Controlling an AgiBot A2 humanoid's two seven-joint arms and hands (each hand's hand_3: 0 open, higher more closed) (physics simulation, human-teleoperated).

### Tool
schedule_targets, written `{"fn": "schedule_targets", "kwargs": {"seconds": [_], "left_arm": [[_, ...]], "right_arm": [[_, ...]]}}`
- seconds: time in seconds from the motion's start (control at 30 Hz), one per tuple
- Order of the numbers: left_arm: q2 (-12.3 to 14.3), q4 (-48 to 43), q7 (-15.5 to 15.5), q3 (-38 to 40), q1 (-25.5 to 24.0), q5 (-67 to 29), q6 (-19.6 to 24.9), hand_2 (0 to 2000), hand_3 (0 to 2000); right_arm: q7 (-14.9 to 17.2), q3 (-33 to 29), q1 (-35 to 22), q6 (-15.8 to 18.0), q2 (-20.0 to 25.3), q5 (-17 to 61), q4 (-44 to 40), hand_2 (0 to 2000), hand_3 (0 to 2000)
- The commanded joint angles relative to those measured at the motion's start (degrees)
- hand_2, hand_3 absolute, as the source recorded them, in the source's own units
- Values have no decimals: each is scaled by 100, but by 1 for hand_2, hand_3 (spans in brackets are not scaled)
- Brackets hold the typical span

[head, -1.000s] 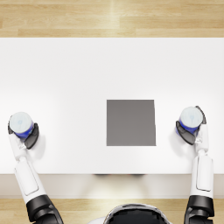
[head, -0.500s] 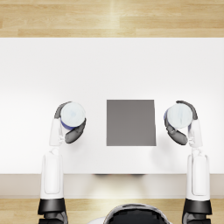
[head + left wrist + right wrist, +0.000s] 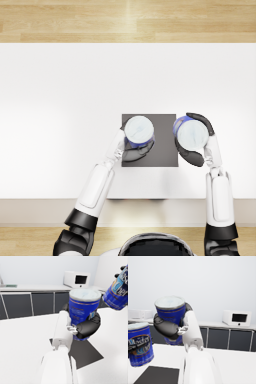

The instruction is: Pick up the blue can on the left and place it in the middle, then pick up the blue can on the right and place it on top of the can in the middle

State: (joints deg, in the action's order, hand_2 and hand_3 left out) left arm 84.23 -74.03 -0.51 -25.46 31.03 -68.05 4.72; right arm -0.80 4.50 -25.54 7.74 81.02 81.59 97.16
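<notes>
While left hand grips left blue can, can sits upright over dark square mat at middle of white surface; contact with mat cannot tell. Left wrist view: fingers wrapped round lower can body. Right hand clamped on right blue can, held off surface just beside mat's right edge, near first can, not touching. Right wrist view: that can upright, lifted; microwave on back counter.
</notes>
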Motion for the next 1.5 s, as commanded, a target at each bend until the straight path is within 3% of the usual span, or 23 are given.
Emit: {"fn": "schedule_targets", "kwargs": {"seconds": [0.03,0.07,0.17,0.23,0.4,0.43,0.5,0.57,0.67,0.73,0.8,0.83,0.87,0.93,0.97,1.1,1.23,1.27,1.33,1.4,1.5], "left_arm": [[232,604,-2,-396,328,13,1,2000,1520],[282,765,-105,-441,371,21,1,2000,1520],[375,1240,-1166,-595,419,35,4,2000,1520],[439,1652,-1565,-652,458,40,21,2000,1520],[560,2114,-1897,-684,496,42,44,2000,1520],[371,2329,-1919,-1274,722,43,45,2000,1520],[547,2564,-1946,-1050,632,44,40,2000,1520],[472,2881,-1957,-1511,776,43,33,2000,1520],[460,2826,-1961,-1429,603,41,33,2000,1520],[556,3382,-1962,-1612,870,40,30,2000,1520],[504,3225,-1962,-1590,682,40,29,2000,1520],[548,3400,-1963,-1616,869,40,28,639,1193],[537,3384,-1959,-1636,850,39,45,0,867],[548,3223,-1947,-1369,714,38,-114,0,213],[468,2926,-1947,-1327,587,39,-208,0,0],[156,1728,-1945,-1059,59,41,-380,0,0],[-462,-147,-1839,-702,-841,43,-443,0,0],[-641,-642,-1304,-607,-1084,43,-451,0,0],[-885,-1279,-645,-385,-1421,44,-462,0,0],[-1072,-1696,-307,-251,-1677,44,-467,0,0],[-1145,-1932,-81,-107,-1873,44,-470,0,0]], "right_arm": [[1,154,-179,-7,53,0,166,2000,1520],[0,183,-212,-12,72,0,176,2000,1520],[3,290,-318,33,134,0,203,2000,1520],[-1,349,-373,36,173,0,213,2000,1520],[5,334,-350,45,213,0,274,2000,1520],[7,340,-379,71,232,0,314,2000,1520],[8,374,-465,63,277,0,296,2000,1520],[11,423,-588,62,336,0,249,2000,1520],[8,487,-714,56,406,0,164,2000,1520],[10,543,-772,41,447,0,194,2000,1520],[10,582,-828,47,486,0,161,2000,1520],[11,596,-831,41,497,0,158,2000,1520],[12,611,-834,45,507,0,155,2000,1520],[8,682,-848,57,533,-1,111,2000,1520],[6,700,-835,54,538,-1,137,2000,1520],[9,828,-831,69,577,0,105,2000,1520],[88,1015,-908,-2,657,-1,59,2000,1520],[286,1058,-887,-320,661,-1,44,2000,1520],[823,1115,-870,-1204,676,-1,54,2000,1520],[1105,1239,-795,-1663,664,-1,5,2000,1520],[1288,1439,-688,-1967,647,-2,-53,2000,1520]]}}
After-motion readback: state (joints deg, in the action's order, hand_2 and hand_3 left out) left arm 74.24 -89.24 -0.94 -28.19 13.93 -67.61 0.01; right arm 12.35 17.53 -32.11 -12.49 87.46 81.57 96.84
